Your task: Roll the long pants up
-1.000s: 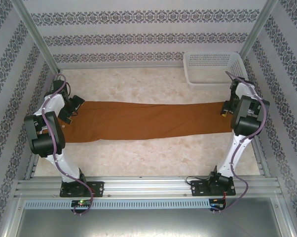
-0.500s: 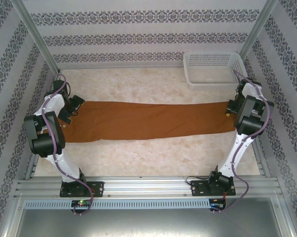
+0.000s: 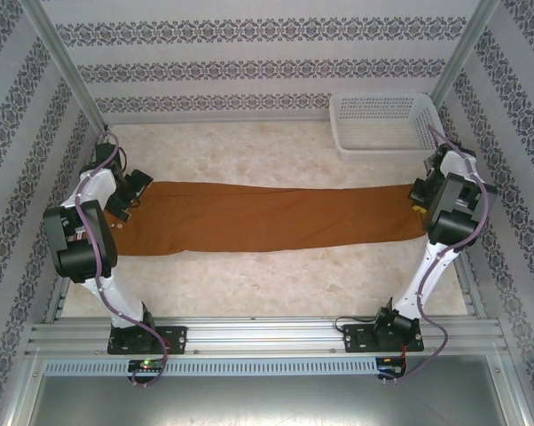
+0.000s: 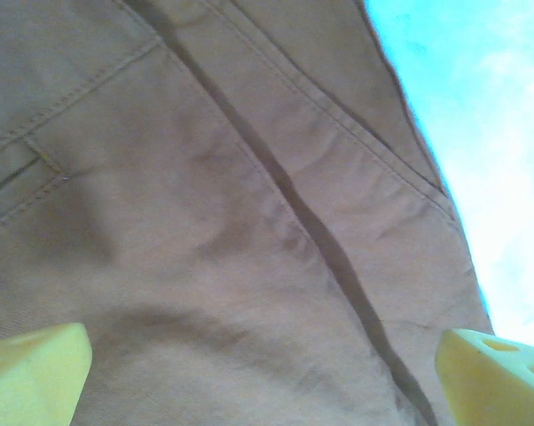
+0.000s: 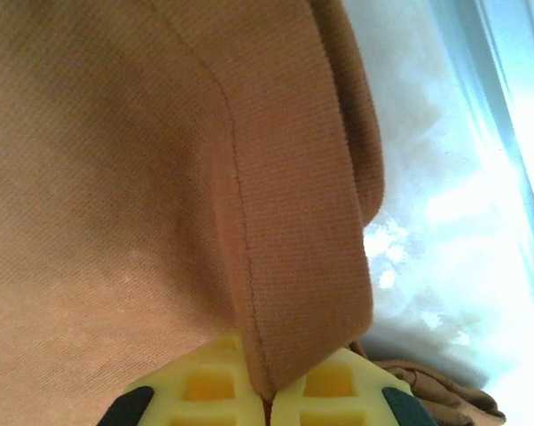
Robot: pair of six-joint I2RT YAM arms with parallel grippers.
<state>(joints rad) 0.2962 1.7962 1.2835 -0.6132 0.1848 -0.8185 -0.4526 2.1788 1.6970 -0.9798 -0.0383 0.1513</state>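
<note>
The long pants (image 3: 267, 216) lie flat across the table as a rust-brown strip, waist at the left and leg cuffs at the right. My right gripper (image 3: 417, 201) is at the cuff end and is shut on the hemmed cuff of the long pants (image 5: 294, 257), which rises in a fold from between the yellow fingers (image 5: 196, 390). Over the waist end hovers my left gripper (image 3: 128, 202), open. In the left wrist view its two yellow fingertips (image 4: 32, 373) stand far apart above the seamed fabric (image 4: 231, 204) of the long pants.
A white lattice basket (image 3: 382, 122) stands at the back right, close behind the right arm. Patterned walls and metal posts close in the table on three sides. Bare marble tabletop (image 3: 276, 275) lies in front of the pants and behind them.
My right gripper has gone from open to shut, pinching the cuff, and the right arm has shifted slightly right. The left arm has stayed where it was.
</note>
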